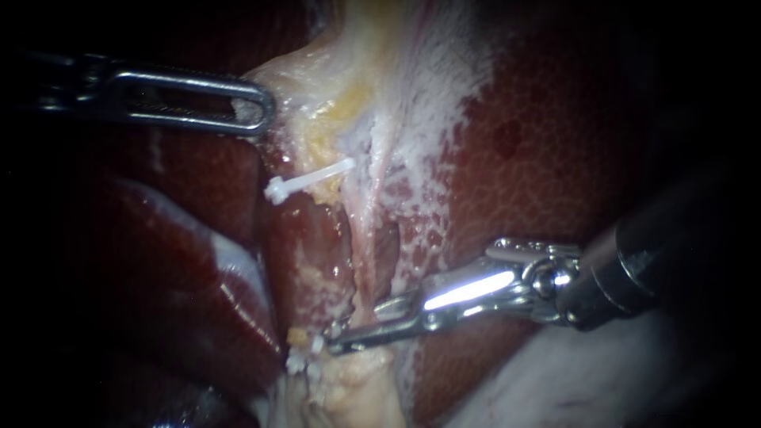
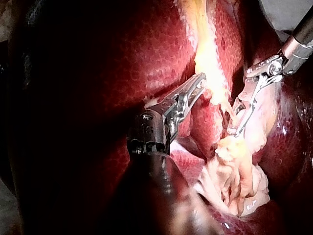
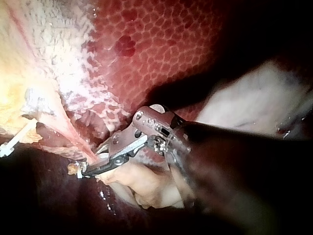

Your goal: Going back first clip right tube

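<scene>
While the left instrument (image 1: 255,112), a slim dark shaft w/ a windowed steel pincer, is reaching in from the left of the endoscope view, its pincer is lying closed on the edge of the pale yellow-white tissue sheet (image 1: 357,87), pinching it from both sides. From the left wrist view the same instrument (image 2: 198,84) is showing its two halves pressed together at that sheet (image 2: 208,54).

The right instrument (image 1: 341,342), a dark shaft w/ a long thin bright-metal pincer, is coming in from the right & lying low across the dark red mottled liver (image 1: 555,158). Its pincer is standing open w/ a narrow gap, gripping nothing; the gap is showing best in the left wrist view (image 2: 238,128).

Its tips are sitting just beside the small white plastic clip (image 1: 297,363), which is lying at the foot of the thin pink strand, above the lumpy cream tissue (image 1: 357,388). In the right wrist view the tips (image 3: 85,169) are nearly touching that clip (image 3: 78,172); can't tell whether there's contact, or which tube it's on.

A second white clip, long & bar-shaped (image 1: 309,178), is sitting higher up across the yellowish tissue, well apart from both instruments, btwn the two pincers
</scene>
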Controlling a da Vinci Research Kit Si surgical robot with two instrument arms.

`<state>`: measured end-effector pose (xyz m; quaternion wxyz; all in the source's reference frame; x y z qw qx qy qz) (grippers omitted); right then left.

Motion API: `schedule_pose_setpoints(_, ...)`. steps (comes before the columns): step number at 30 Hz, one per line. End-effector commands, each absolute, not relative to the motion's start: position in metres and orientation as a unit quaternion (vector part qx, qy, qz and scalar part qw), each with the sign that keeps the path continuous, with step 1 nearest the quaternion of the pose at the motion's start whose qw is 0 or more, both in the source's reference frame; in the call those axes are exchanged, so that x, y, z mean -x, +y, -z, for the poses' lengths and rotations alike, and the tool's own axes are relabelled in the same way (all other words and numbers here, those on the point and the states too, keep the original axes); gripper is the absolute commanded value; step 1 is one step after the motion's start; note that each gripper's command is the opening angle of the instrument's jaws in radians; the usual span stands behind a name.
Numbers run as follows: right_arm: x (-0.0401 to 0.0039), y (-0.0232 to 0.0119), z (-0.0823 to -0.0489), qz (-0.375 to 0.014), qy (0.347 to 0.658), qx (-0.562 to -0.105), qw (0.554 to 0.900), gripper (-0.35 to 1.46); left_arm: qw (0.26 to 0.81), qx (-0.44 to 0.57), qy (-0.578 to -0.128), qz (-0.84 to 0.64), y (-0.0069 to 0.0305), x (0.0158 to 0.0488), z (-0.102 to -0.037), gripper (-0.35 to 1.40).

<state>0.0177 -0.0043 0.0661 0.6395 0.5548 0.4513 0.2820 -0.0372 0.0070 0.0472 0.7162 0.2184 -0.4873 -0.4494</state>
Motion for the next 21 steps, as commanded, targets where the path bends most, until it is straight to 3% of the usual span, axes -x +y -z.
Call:
schedule_pose_setpoints(1,-0.0177,-0.0043,-0.0662,-0.282,0.451,-0.555,0.639,-0.35,0.716,-0.218,-0.487,0.449,0.0070,0.0373,-0.0471,-0.35)
schedule_pose_setpoints(17,-0.0177,-0.0043,-0.0661,-0.282,0.451,-0.555,0.639,-0.35,0.716,-0.218,-0.487,0.449,0.0070,0.0372,-0.0471,-0.35)
schedule_pose_setpoints(19,-0.0177,-0.0044,-0.0661,-0.281,0.452,-0.556,0.638,-0.05,0.716,-0.219,-0.487,0.449,0.0070,0.0371,-0.0471,-0.35)
schedule_pose_setpoints(21,-0.0177,-0.0046,-0.0661,-0.273,0.458,-0.550,0.642,0.11,0.716,-0.219,-0.487,0.449,0.0070,0.0371,-0.0471,-0.35)
